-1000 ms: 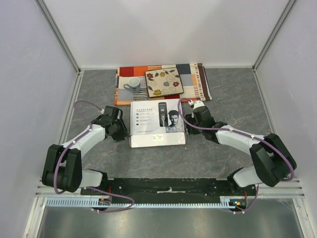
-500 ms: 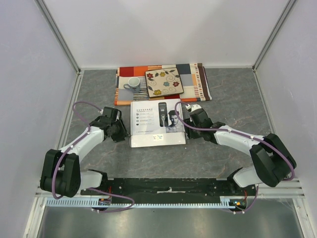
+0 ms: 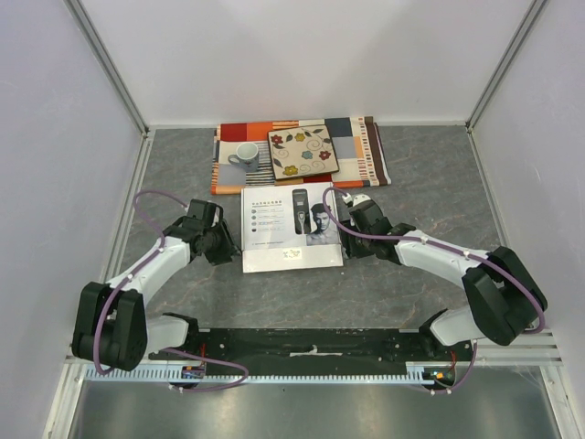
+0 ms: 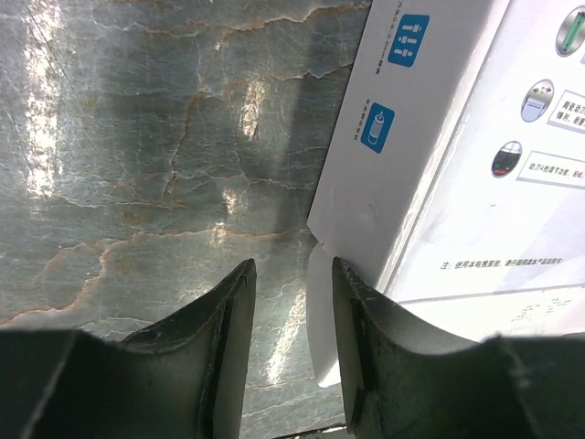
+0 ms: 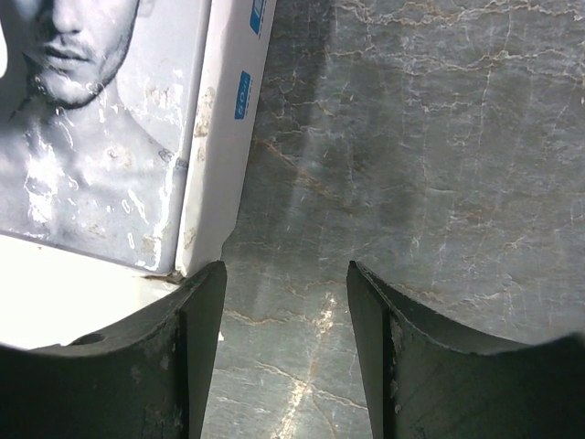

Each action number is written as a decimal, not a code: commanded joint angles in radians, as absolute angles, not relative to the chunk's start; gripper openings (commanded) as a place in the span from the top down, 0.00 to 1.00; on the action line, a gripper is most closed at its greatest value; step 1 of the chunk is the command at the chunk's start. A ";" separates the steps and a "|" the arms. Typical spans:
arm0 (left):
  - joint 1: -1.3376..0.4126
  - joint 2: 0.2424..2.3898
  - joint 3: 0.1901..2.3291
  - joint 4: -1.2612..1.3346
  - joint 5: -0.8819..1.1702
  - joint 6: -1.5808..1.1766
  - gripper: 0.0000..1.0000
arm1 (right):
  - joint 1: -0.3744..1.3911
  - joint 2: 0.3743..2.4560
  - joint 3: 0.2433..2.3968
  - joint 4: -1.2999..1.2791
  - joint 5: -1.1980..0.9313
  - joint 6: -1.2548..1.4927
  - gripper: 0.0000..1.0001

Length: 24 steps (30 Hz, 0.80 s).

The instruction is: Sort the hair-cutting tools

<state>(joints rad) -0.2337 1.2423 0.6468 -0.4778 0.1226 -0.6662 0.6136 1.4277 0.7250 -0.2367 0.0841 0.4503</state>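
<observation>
Your left jaws stand open, the white box (image 3: 291,229) corner at their right tip; your right jaws gape open too, box at their left tip; hair-cutting tools hidden.

Two twins on show. The left arm (image 3: 151,265) and the right arm (image 3: 439,256) wear white link shells broken up by chunky black joint housings. A purple cable (image 3: 151,192) loops off the left one, a matching purple lead (image 3: 329,212) off the right. Both sit on a long silver base rail (image 3: 311,343). Up close, the left gripper (image 4: 292,274) has dark matte fingers (image 4: 228,311) with curved inner faces. The right gripper (image 5: 285,274) has the same, with pale scuffs on its pads (image 5: 196,320).
</observation>
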 commanded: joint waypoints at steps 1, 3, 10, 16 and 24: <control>-0.245 1.212 0.638 -0.466 0.189 -0.687 0.54 | 0.634 1.394 0.772 -0.232 0.048 0.472 0.36; -0.245 1.212 0.637 -0.468 0.189 -0.686 0.54 | 0.634 1.396 0.775 -0.236 0.052 0.471 0.36; -0.245 1.218 0.638 -0.472 0.166 -0.673 0.55 | 0.646 1.385 0.773 -0.265 0.113 0.451 0.36; -0.244 1.216 0.653 -0.505 0.088 -0.666 0.58 | 0.646 1.374 0.744 -0.276 0.173 0.434 0.35; -0.244 1.223 0.678 -0.546 0.017 -0.676 0.60 | 0.649 1.376 0.729 -0.268 0.175 0.425 0.35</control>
